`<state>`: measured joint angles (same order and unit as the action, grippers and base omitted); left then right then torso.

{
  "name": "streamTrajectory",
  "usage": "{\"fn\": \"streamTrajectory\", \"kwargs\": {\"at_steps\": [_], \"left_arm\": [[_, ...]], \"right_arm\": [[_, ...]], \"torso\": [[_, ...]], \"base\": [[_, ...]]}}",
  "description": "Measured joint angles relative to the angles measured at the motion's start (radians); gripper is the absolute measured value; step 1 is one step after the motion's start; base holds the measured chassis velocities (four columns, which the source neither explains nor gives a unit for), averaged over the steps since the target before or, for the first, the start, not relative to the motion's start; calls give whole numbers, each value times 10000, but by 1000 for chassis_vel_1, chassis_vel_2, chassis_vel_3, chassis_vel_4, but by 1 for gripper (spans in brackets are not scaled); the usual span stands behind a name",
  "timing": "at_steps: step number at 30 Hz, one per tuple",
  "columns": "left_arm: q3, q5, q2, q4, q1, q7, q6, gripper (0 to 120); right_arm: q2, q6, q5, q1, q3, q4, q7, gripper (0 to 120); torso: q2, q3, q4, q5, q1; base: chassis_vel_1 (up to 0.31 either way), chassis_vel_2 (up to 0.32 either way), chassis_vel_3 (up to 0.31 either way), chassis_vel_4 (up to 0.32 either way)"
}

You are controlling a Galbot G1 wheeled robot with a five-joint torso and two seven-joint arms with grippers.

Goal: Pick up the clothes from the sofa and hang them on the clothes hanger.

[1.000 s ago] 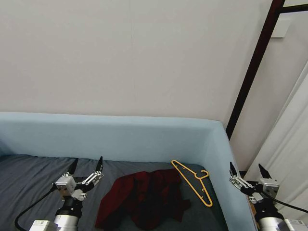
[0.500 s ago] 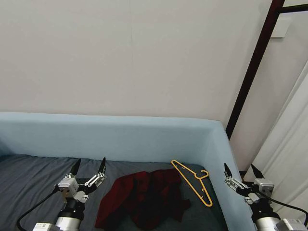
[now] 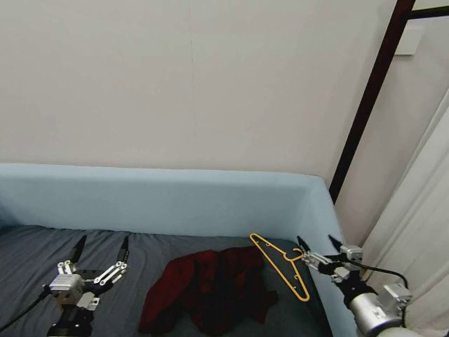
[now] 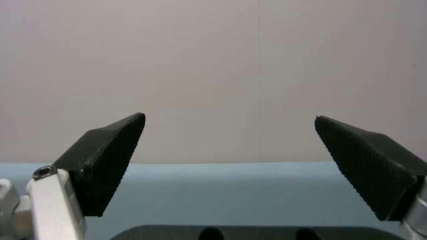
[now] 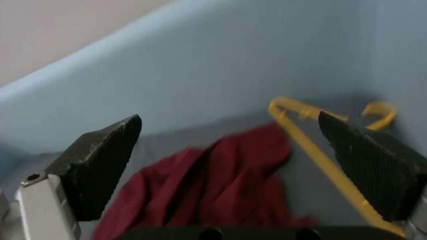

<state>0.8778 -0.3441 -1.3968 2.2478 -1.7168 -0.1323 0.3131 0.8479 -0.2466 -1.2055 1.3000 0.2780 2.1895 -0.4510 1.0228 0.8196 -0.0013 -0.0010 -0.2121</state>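
Observation:
A dark red garment [image 3: 210, 289] lies crumpled on the sofa's grey seat, right of the middle. A yellow hanger [image 3: 284, 270] lies flat beside it, near the right armrest. My right gripper [image 3: 317, 245] is open, just right of the hanger's hook and above the armrest. In the right wrist view the garment [image 5: 207, 192] and the hanger [image 5: 320, 157] lie between the spread fingers [image 5: 100, 165]. My left gripper [image 3: 102, 246] is open over the seat, well left of the garment. Its wrist view faces the sofa back [image 4: 227, 195] and the wall.
The light blue sofa back [image 3: 161, 200] and right armrest [image 3: 326, 239] enclose the grey seat [image 3: 35, 256]. A dark pole [image 3: 368, 98] rises at the right, with a white curtain [image 3: 421, 232] beside it. A plain wall stands behind the sofa.
The right gripper has swung left and down from beyond the armrest to the hanger's hook. The left gripper has moved left, away from the garment.

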Motion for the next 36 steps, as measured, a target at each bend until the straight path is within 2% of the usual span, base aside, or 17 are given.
{"fn": "streamTrajectory", "kwargs": {"at_steps": [1, 3, 6, 7, 11, 14, 20, 24, 27, 31, 36], "left_arm": [[0, 0, 0, 0, 0, 0, 0, 100], [220, 23, -93, 71, -37, -1, 86, 100], [412, 133, -226, 122, -87, -26, 237, 100], [412, 133, -226, 122, -87, -26, 237, 100], [937, 316, -279, -308, -189, -249, 506, 100], [1132, 198, -195, -456, -287, -305, 529, 100], [1559, 31, -136, -493, -412, -350, 581, 100], [1919, -43, -218, -422, -452, -361, 653, 100], [2483, -46, -185, -608, -484, -366, 775, 100], [3017, -155, -22, -996, -481, -362, 792, 100], [3238, -194, 20, -1225, -470, -362, 813, 100]], "right_arm": [[0, 0, 0, 0, 0, 0, 0, 100], [419, -290, -1221, -913, -792, -588, -292, 100], [955, -284, -1495, -1738, -1475, -1451, -261, 100], [955, -284, -1495, -1738, -1475, -1451, -261, 100], [2009, -228, -1278, -2818, -2527, -3113, -198, 100], [2438, -249, -1137, -3084, -2811, -3671, -226, 100], [3472, -977, -817, -3406, -2972, -5001, -754, 100], [4023, -1075, -234, -3457, -2964, -5912, -670, 100], [4581, -833, 220, -3578, -2893, -6832, -214, 100], [5082, -504, 368, -3659, -2841, -7360, 157, 100], [5536, -277, 358, -3650, -2850, -7666, 462, 100]], "torso": [[0, 0, 0, 0, 0], [0, 0, 1, 0, -1], [-1, 0, 0, -1, 0], [-1, 0, 0, -1, 0], [-1, 1, 3, -1, -1], [-1, 1, 1, -3, -1], [-1, 0, 0, -2, -1], [-1, 1, 0, -1, -1], [-1, 1, 1, -1, 0], [-1, 0, 2, 0, 0], [0, 0, 1, -2, 0]], "base": [[0, 0, 0, 0], [0, 0, 0, 0], [0, 0, 0, 0], [0, 0, 0, 0], [0, 0, 0, 0], [0, 0, 0, 0], [0, 0, 0, 0], [0, 0, 0, 0], [0, 0, 0, 0], [0, 0, 0, 0], [0, 0, 0, 0]]}}
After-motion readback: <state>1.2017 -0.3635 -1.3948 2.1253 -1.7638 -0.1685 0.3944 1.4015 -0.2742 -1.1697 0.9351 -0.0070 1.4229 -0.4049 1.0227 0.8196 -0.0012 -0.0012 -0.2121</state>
